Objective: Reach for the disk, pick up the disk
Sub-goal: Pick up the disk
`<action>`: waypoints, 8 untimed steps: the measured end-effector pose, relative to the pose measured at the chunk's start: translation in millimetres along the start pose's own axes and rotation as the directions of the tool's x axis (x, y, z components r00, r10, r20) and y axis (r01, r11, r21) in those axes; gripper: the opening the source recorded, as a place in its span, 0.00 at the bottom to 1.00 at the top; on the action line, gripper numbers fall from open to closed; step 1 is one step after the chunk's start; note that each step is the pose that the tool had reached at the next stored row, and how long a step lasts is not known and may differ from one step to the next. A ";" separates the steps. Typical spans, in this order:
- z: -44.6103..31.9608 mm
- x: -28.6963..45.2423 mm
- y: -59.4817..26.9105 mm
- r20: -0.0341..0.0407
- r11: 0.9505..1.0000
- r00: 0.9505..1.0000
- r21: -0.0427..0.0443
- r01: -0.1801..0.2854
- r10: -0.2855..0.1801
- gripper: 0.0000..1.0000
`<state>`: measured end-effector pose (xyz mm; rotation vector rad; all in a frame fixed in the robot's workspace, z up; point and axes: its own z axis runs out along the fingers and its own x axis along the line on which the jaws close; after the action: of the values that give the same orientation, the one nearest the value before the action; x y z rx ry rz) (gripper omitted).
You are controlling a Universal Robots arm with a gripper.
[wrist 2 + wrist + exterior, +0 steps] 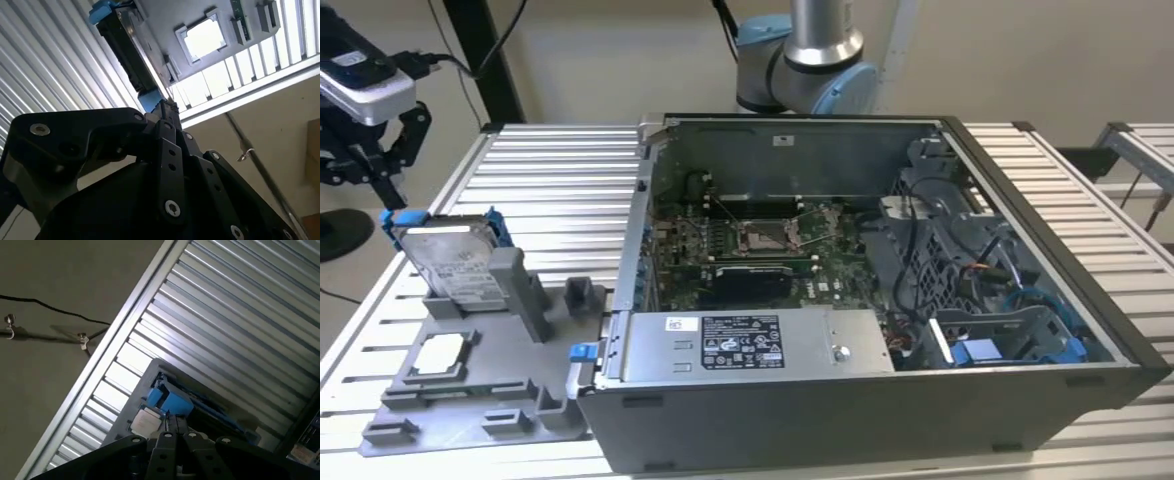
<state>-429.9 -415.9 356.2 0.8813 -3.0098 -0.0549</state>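
Note:
The disk [450,264] stands on edge in a grey fixture [480,400] at the exterior view's left, silver with a white label, clipped in a blue frame. My gripper [387,195] hangs just above its upper corner, fingers drawn together. In the second wrist view the disk [131,50] runs edge-on away from the gripper [166,109], whose tips meet beside a blue corner of the frame. The first wrist view puts the gripper [175,424] right at the blue frame of the disk [170,402]. Whether the tips touch the frame is unclear.
A small square silver chip [440,350] lies in the fixture below the disk. An open computer case [1067,340] fills the middle and right, with a long grey box [747,345] along its front. All rest on a slatted metal table [547,170].

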 end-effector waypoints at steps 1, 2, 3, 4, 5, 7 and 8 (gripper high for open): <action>0.0 0.0 0.0 -0.001 1.000 1.000 0.000 0.019 -0.019 0.00; 0.0 0.0 0.0 -0.002 0.999 0.999 0.000 0.037 -0.037 0.00; 0.0 0.0 0.0 -0.002 0.998 0.998 0.000 0.055 -0.055 0.00; 0.0 0.0 0.0 -0.003 0.997 0.997 0.000 0.074 -0.074 0.00; 0.0 0.0 0.0 -0.004 0.996 0.996 0.000 0.092 -0.092 0.00; 0.0 0.0 -0.1 -0.005 0.992 0.992 0.000 0.128 -0.128 0.00; 0.0 0.0 -0.1 -0.006 0.989 0.989 0.000 0.146 -0.146 0.00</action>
<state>-429.9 -416.0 356.2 1.0984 -2.9343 -0.0519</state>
